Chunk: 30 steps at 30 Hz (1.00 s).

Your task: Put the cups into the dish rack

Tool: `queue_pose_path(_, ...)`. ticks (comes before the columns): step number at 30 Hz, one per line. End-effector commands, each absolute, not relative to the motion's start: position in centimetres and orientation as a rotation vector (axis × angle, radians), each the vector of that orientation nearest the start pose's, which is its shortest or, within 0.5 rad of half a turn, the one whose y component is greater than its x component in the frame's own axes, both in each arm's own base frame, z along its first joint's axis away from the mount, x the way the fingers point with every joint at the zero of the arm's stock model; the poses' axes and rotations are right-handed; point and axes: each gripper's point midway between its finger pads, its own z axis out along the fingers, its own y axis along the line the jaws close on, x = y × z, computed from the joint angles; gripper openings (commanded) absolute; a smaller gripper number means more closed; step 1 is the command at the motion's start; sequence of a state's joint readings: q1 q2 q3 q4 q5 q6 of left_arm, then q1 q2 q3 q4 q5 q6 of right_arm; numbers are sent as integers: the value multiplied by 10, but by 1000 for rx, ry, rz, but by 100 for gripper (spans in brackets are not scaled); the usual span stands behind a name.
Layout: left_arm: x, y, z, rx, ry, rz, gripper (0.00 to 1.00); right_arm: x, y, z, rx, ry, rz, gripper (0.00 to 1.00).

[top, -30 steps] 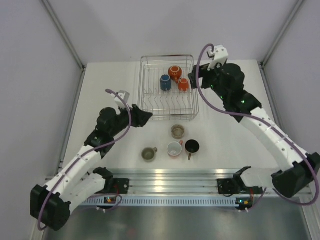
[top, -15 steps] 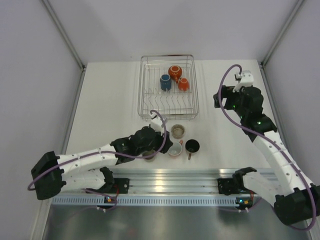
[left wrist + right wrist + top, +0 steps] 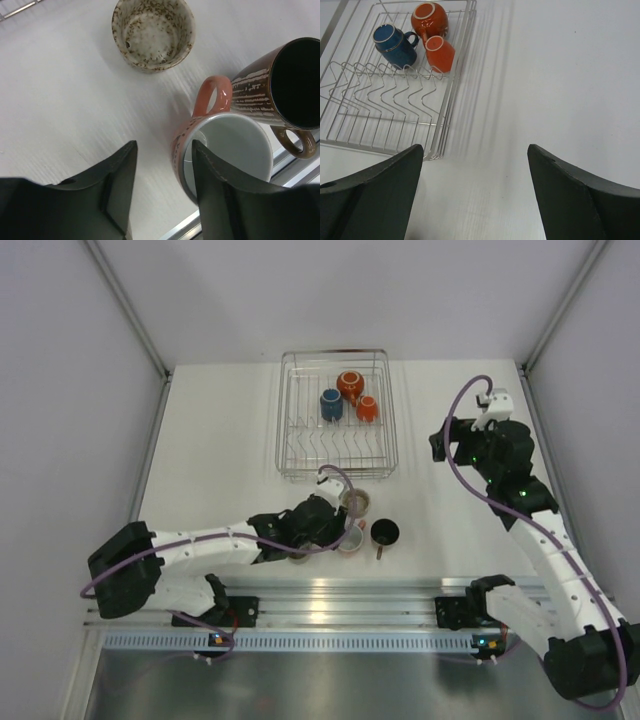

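The wire dish rack (image 3: pixel 335 476) holds a dark blue cup (image 3: pixel 331 404) and two orange cups (image 3: pixel 349 386) (image 3: pixel 367 409); they also show in the right wrist view: rack (image 3: pixel 456 75), blue cup (image 3: pixel 394 44). On the table stand a speckled beige cup (image 3: pixel 153 32), a pink cup with white inside (image 3: pixel 235 145) and a black cup (image 3: pixel 295 82). My left gripper (image 3: pixel 163 146) is open and straddles the pink cup's near wall, one finger inside. My right gripper (image 3: pixel 475 147) is open and empty over bare table right of the rack. Another olive cup (image 3: pixel 297 556) is mostly hidden under my left arm.
The metal rail (image 3: pixel 350 590) at the table's near edge lies just in front of the pink and black cups. The rack's front rows of prongs (image 3: pixel 385 95) hold nothing. Grey walls enclose the table on both sides.
My left arm swung from beside the rack down to the cups and set its open jaws over the pink cup's rim. My right arm drew back from the rack to the right.
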State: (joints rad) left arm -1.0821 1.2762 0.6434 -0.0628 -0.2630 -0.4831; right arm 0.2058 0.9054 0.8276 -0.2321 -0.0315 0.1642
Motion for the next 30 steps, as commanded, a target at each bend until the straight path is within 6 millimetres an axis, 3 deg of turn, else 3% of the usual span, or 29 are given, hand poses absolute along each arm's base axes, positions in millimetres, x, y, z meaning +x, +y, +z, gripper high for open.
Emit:
queue_pose_path(1, 190, -300, 90, 516, 2218, -550, 50, 326, 77, 261, -49, 1835, 300, 86)
queue_pose_path(2, 191, -301, 90, 516, 2219, -550, 45, 327, 77, 260, -49, 1836, 302, 86)
queue_pose_path(3, 191, -302, 90, 517, 2220, -549, 30, 328, 76, 259, -46, 1839, 300, 86)
queue_pose_path(7, 195, -306, 93, 521, 2213, -538, 1, 331, 76, 252, -47, 1852, 305, 86)
queue_pose_path(13, 203, -299, 94, 516, 2241, -430, 0, 335, 73, 245, -44, 1866, 307, 86)
queue_pose_path(21, 210, -275, 130, 498, 2283, -245, 0, 339, 67, 236, -41, 1893, 293, 86)
queue_pose_path(22, 207, -268, 130, 513, 2309, -206, 0, 339, 67, 234, -44, 1898, 295, 87)
queue_pose_path(24, 207, -268, 137, 511, 2316, -191, 0, 341, 67, 231, -45, 1910, 298, 99)
queue_pose_path(25, 206, -265, 140, 520, 2330, -179, 0, 341, 67, 228, -46, 1918, 301, 99)
queue_pose_path(28, 199, -276, 153, 529, 2338, -271, 0, 341, 69, 228, -55, 1916, 317, 99)
queue_pose_path(30, 198, -289, 173, 508, 2294, -413, 0, 341, 71, 229, -67, 1910, 329, 99)
